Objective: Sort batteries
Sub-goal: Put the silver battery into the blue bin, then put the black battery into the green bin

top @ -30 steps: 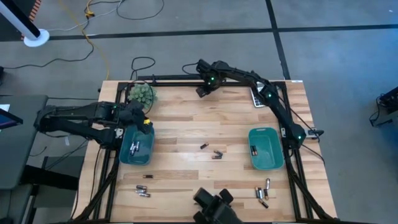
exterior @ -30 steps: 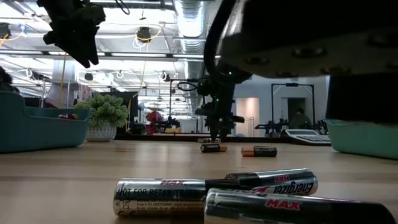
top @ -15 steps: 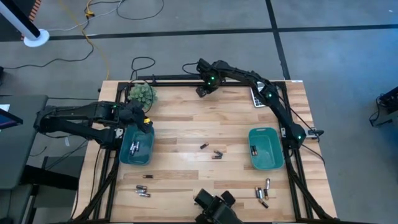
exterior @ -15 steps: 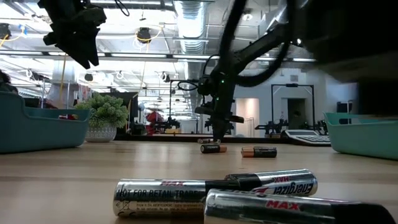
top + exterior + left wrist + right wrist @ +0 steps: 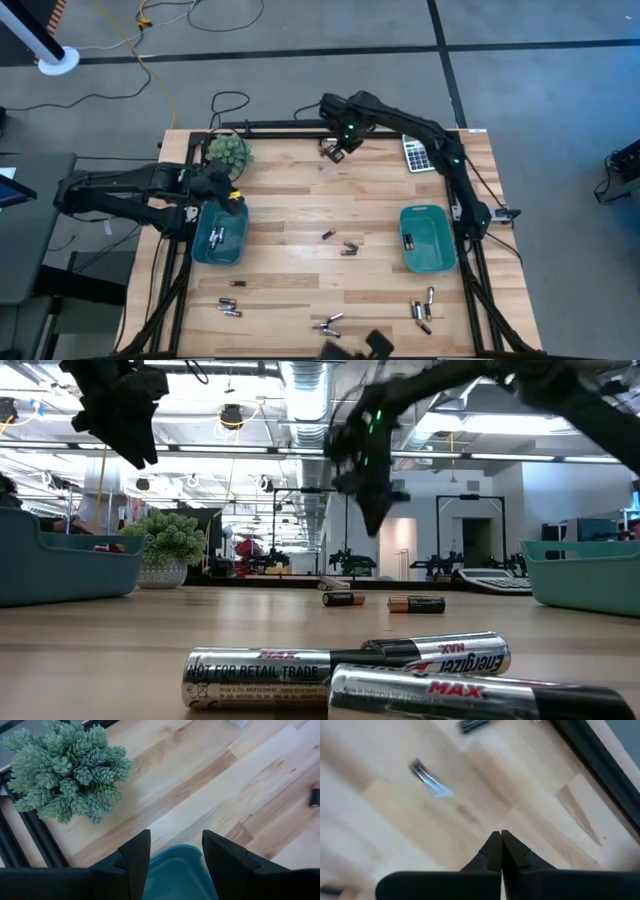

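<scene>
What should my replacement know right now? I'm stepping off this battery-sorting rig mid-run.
Left gripper: open, empty, over the left bin.
Right gripper: shut on nothing, raised at the far edge, near the calculator.
Done: a few batteries lie in each bin; the right bin holds one or more.
Left: loose batteries mid-table, near-left, near-centre, near-right.
</scene>
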Motion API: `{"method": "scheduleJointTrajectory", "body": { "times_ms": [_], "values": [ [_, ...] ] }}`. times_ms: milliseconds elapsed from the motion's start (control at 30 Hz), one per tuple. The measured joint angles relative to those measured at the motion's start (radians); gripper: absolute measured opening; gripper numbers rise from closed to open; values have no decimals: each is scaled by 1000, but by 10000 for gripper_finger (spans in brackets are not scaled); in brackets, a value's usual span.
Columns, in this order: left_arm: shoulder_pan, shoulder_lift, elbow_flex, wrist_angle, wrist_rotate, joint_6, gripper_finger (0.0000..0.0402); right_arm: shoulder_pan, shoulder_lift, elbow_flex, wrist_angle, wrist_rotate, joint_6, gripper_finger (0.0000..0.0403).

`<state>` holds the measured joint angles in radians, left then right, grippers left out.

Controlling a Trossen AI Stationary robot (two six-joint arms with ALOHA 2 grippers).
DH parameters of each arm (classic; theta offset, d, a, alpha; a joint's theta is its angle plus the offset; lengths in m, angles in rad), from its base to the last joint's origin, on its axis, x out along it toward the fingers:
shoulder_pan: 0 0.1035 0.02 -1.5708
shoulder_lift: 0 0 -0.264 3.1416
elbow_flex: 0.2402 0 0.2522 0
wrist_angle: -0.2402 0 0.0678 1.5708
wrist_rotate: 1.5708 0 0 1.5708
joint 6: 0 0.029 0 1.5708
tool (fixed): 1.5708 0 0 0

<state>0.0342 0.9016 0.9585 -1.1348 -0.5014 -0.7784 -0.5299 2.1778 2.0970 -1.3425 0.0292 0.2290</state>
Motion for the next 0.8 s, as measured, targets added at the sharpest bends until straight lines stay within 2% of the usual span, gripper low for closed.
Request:
{"method": "scheduleJointTrajectory", "body": {
  "times_ms": [167, 333, 500, 800],
  "values": [
    [-2, -60, 0, -1, 0, 7, 173, 87, -173, -58, 37, 1, 25, 8],
    [-3, -122, 0, -1, 0, 17, 173, 156, -256, -131, 129, 4, 57, 8],
    [-3, -146, 0, -2, 27, 34, 173, 209, -259, -192, 156, 7, 78, 16],
    [-3, -121, 0, -8, 79, 33, 173, 266, -259, -294, 207, 32, 132, 48]
  ]
}}
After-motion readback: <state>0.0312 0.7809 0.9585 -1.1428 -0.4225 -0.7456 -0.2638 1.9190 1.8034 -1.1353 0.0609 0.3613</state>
